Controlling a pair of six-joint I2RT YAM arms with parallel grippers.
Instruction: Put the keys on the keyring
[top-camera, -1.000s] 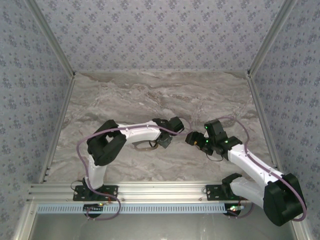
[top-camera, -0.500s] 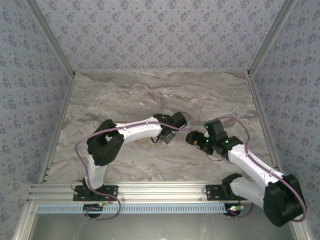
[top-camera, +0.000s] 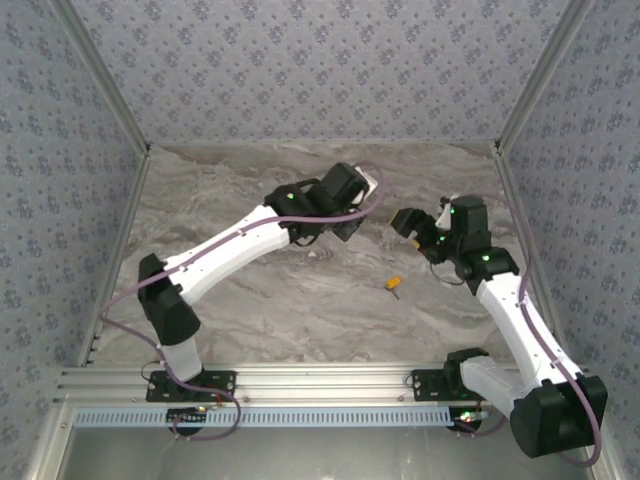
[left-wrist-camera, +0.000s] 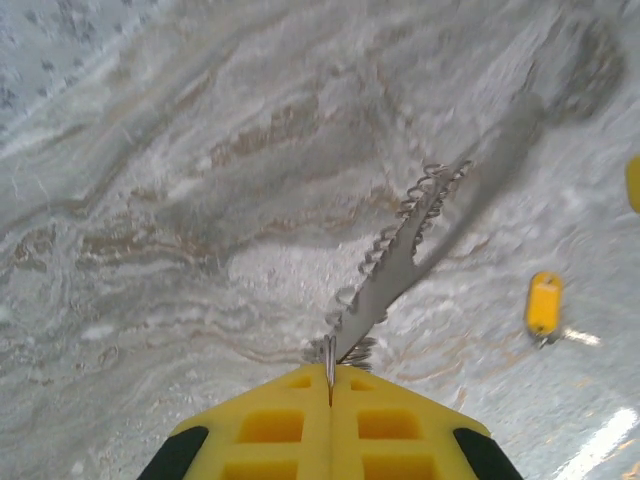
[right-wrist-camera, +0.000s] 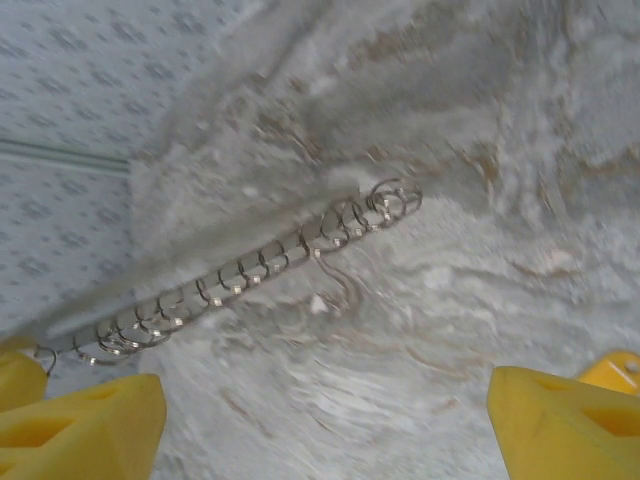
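My left gripper is shut on the keyring, a thin metal ring seen edge-on between the yellow fingers. Its chain stretches away from the ring above the marble. In the top view the left gripper is held high over the middle of the table. The key, with its yellow head, lies loose on the marble to the right, also seen as the key from above. My right gripper is open with nothing between its fingers, and the chain crosses in front of it. The right gripper faces the left one.
Patterned walls and metal rails enclose the marble table on three sides. The aluminium base rail runs along the near edge. A yellow finger edge shows at the right border of the left wrist view.
The left arm has swung up and away from the near edge, carrying the keyring. The right arm has risen and drawn back to the right. The key now lies uncovered where the grippers met.
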